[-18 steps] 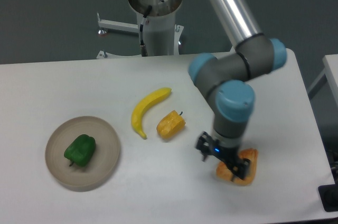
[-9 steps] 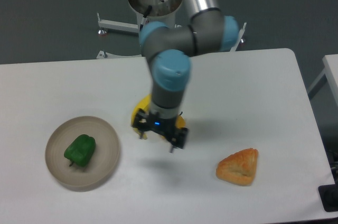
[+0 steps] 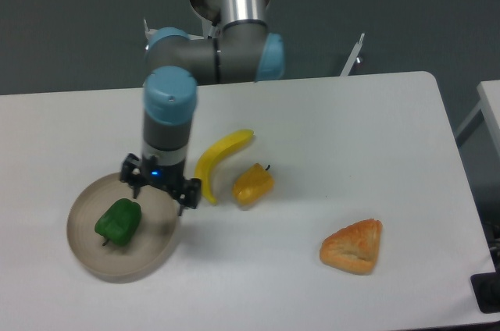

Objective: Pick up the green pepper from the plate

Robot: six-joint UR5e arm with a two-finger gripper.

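The green pepper [image 3: 119, 222] lies on the left half of the round beige plate [image 3: 105, 261], at the table's front left. My gripper [image 3: 158, 191] hangs over the plate's upper right rim, just right of and slightly behind the pepper, apart from it. Its fingers [image 3: 182, 197] point down, spread apart and empty.
A yellow banana [image 3: 219, 159] lies right of the gripper, with a yellow-orange pepper [image 3: 253, 184] beside it. A piece of bread [image 3: 353, 246] lies at the front right. The arm's base [image 3: 229, 3] stands behind the table's far edge.
The arm has swept left across the table, from over the bread, past the yellow-orange pepper, to the plate's right rim. The objects have not moved.
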